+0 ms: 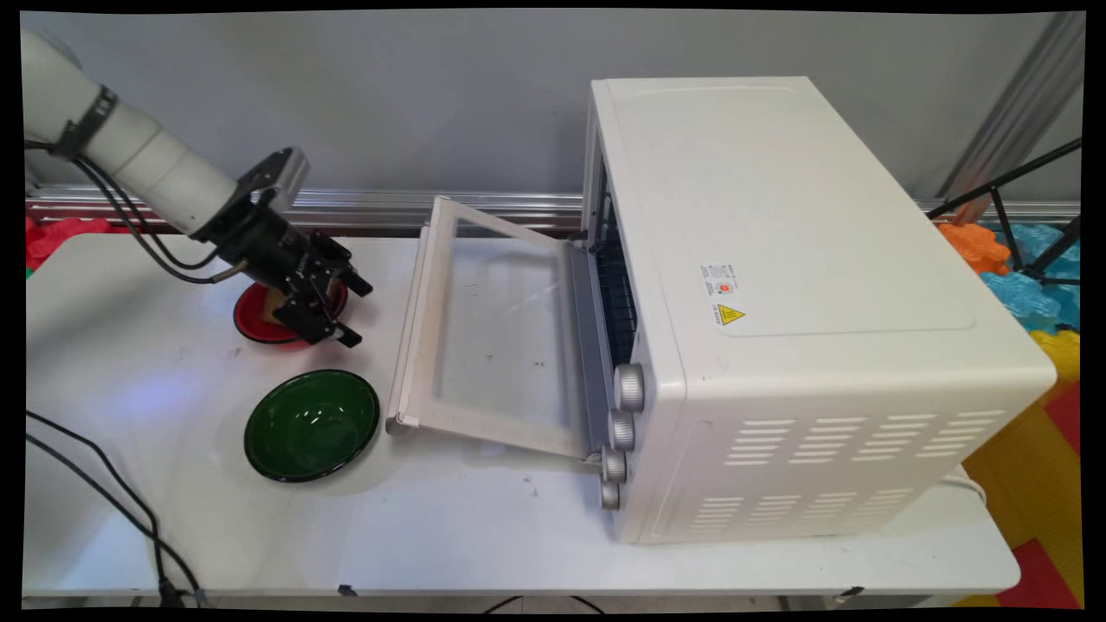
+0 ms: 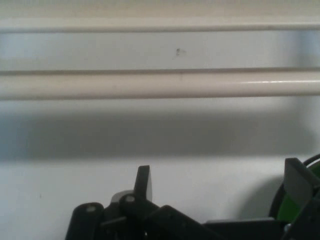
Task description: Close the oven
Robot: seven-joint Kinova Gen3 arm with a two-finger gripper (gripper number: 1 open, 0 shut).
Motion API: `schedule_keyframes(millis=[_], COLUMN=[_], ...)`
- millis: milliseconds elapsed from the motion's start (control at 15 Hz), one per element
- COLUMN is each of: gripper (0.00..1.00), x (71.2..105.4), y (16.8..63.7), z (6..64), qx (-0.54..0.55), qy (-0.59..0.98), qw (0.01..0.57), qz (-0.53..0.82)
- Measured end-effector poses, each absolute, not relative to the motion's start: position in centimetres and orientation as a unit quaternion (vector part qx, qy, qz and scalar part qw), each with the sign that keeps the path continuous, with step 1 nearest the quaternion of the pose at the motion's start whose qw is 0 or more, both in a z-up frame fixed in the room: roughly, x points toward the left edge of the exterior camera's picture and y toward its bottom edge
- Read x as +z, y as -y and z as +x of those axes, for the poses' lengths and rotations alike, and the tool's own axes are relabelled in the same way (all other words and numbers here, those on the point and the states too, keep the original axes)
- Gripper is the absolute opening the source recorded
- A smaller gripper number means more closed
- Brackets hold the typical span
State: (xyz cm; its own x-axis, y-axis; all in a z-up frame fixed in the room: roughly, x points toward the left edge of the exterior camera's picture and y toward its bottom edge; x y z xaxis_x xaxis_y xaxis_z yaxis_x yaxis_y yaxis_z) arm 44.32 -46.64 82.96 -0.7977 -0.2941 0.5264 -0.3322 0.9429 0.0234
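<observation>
Your gripper (image 1: 350, 311) hung low over the white table (image 1: 130, 415), above the right part of a shallow red plate (image 1: 251, 318), and its two black fingers stood well apart with nothing between them. In the hand view the left finger (image 2: 143, 183) rose as a thin flat blade and the right finger (image 2: 298, 186) as a broader grey-faced pad, with bare tabletop showing in the wide gap. A pale, tan piece (image 1: 276, 302) sat on the plate just behind the black linkage; you could not tell from these views what it was.

Nearer the table's front edge you had a round green bowl (image 1: 312, 424), glossy and dark, with a thin black rim; a slice of its green surface (image 2: 291, 207) also showed at the hand view's right, beside the right finger. It was apart from the plate and just left of the oven door.

The white toaster oven (image 1: 778, 302) was a boxy metal case with rounded corners, slotted vents on its near side and a small yellow warning sticker on top. Four ribbed silver knobs (image 1: 629, 387) ran in a column down its front. Its door (image 1: 492, 337) lay dropped open toward your gripper, a clear glass pane in a cream frame, with a long rounded cream handle bar (image 2: 160, 85) running across the hand view, ahead of the fingers.
</observation>
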Motion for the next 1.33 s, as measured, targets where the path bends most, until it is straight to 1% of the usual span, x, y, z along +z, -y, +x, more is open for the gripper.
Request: schedule_keyframes(millis=[200,267,1067,1333], gripper=[1.0,0.0,0.0,0.0], x=[82.1,81.8,79.5,78.4], y=[47.4,47.8,49.4,50.0], z=[44.3,44.2,44.1,43.3], qx=[0.029,0.025,0.0,-0.005], qy=[0.947,0.946,0.946,0.94], qw=[0.279,0.284,0.292,0.309], qz=[0.158,0.154,0.139,0.142])
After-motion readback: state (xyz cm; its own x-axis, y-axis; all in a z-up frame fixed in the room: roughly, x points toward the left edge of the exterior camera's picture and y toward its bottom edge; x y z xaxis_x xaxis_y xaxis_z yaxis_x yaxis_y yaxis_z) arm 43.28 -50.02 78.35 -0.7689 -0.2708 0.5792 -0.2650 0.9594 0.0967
